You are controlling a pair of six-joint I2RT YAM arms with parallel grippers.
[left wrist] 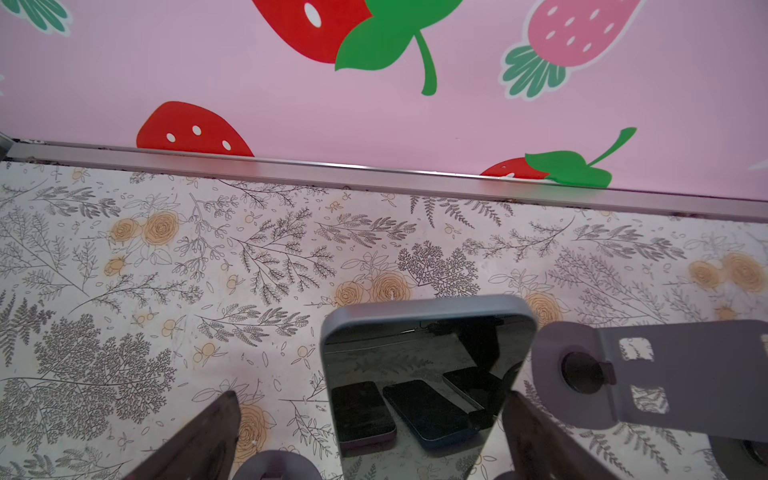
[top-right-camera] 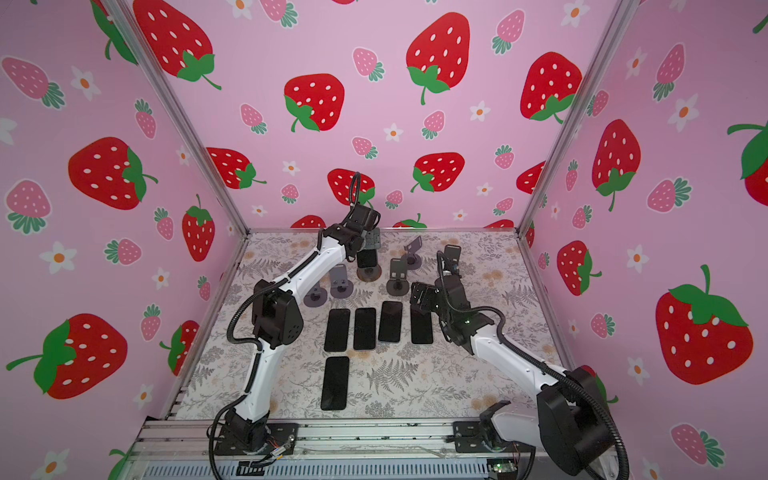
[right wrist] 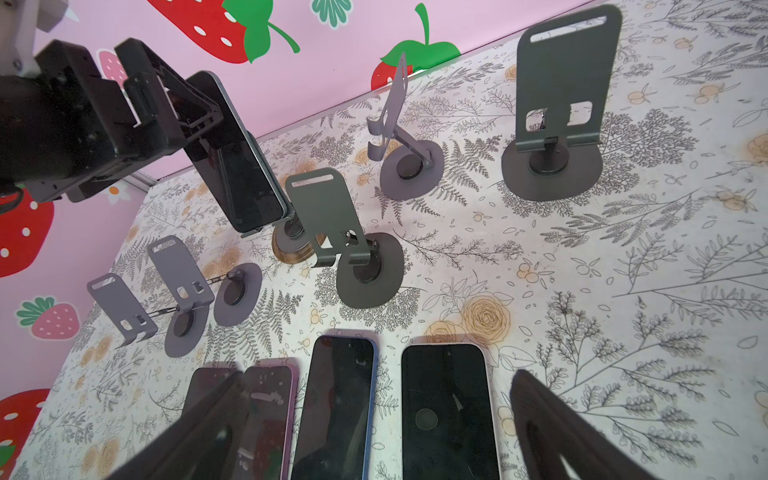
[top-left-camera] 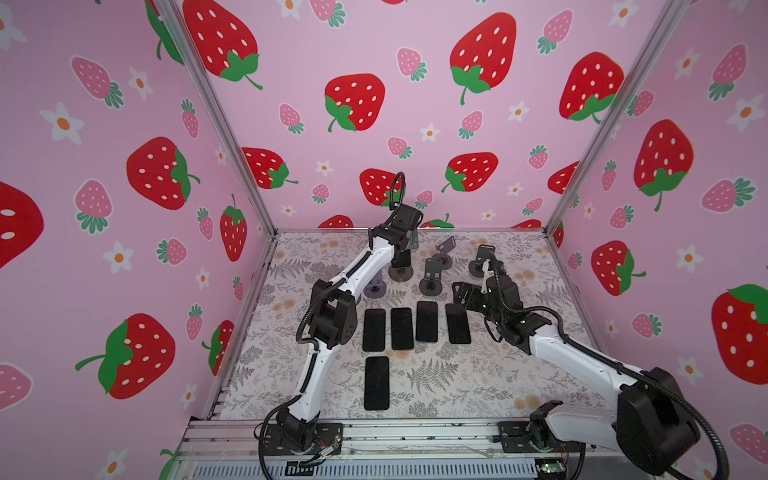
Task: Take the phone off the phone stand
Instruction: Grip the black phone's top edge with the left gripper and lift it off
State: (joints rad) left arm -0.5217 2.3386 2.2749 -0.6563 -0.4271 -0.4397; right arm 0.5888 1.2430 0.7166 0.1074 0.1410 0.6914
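Nearest the top camera, an aluminium rail [top-left-camera: 415, 432] along the front edge carries both arm bases. Behind it, on the floral bench [top-left-camera: 478, 374], five loose phones [top-left-camera: 402, 328] lie flat with screens up: four in a row and one closer to the rail.

The right end effector [top-left-camera: 459, 291] hangs over the right end of that row. Its fingers [right wrist: 552, 424] are spread wide and empty.

The phone [top-left-camera: 401, 259] stands tilted on its phone stand [top-left-camera: 401, 274] in the back half of the bench, among empty stands [top-left-camera: 430, 286]. The left end effector [top-left-camera: 409, 240] sits in front of the phone's upper part, pointing toward the back wall.

In the left wrist view its fingers [left wrist: 203, 436] are spread, and the phone's top lies between them. One finger overlaps the phone's side edge and the other stands apart from it. The jaws are not closed on the phone.
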